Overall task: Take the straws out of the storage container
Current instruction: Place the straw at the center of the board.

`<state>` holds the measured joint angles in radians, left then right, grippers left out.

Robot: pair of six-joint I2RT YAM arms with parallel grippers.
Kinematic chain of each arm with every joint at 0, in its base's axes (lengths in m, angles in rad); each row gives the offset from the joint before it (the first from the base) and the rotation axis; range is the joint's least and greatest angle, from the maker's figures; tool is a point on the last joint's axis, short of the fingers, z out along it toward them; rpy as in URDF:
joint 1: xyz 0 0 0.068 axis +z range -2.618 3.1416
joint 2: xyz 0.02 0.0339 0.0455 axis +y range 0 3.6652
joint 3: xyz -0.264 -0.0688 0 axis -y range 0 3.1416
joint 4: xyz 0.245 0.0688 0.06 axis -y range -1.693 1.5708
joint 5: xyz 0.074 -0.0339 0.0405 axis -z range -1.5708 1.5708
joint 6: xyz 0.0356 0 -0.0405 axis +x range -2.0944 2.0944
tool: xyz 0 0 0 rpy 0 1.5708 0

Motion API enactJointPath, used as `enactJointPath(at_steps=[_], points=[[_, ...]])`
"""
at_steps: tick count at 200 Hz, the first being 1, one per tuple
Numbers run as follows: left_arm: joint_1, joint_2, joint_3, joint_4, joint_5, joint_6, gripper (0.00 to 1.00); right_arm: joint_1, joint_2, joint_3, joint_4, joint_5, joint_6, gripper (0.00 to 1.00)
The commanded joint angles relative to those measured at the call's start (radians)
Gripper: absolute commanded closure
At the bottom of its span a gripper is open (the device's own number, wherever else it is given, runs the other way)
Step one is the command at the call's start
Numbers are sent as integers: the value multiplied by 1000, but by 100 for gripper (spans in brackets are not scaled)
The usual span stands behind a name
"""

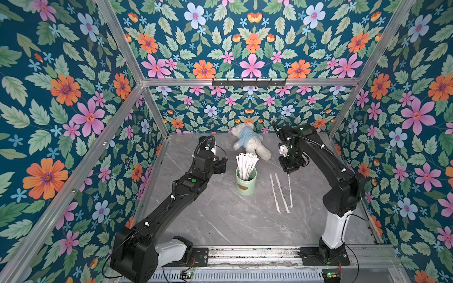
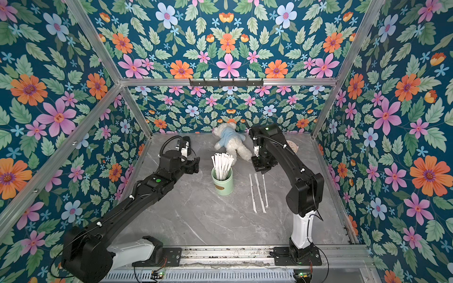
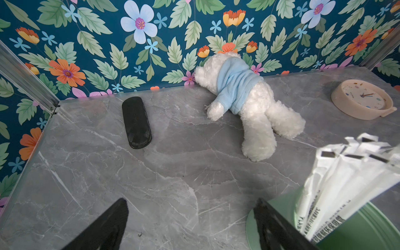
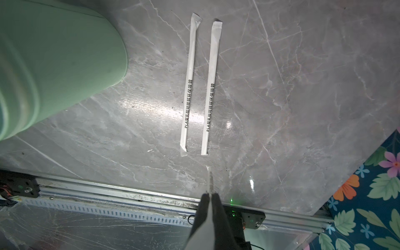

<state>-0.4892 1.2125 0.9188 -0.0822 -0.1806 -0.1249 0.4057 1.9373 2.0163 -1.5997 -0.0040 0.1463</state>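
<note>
While upright in mint-green cup (image 1: 245, 185), white printed straws (image 1: 245, 164); right fingers (image 4: 219, 216) tight on 1, left fingers (image 3: 104, 227) apart.

Table (image 1: 220, 220) with cup (image 1: 246, 186), straws (image 4: 210, 86), teddy (image 1: 252, 144)

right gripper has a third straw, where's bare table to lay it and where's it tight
Bare marble: between the two laid straws and the right wall, and the wide stretch from the cup to the front rail. Crowded: the back, with teddy bear and clock, and the gap between cup and bear.
</note>
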Motion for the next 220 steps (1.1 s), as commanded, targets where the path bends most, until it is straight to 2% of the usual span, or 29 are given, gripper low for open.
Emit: enactJointPath(at_steps=[1,93,220], points=[[-2,-2,6,10,4,8,7,-15,30,-5,-76,7,-20,95],[-11,9,8,10,7,10,7,-63,184,0,-62,-4,-53,94],[-12,21,8,9,-1,12,7,-82,306,60,-32,-26,-73,88]])
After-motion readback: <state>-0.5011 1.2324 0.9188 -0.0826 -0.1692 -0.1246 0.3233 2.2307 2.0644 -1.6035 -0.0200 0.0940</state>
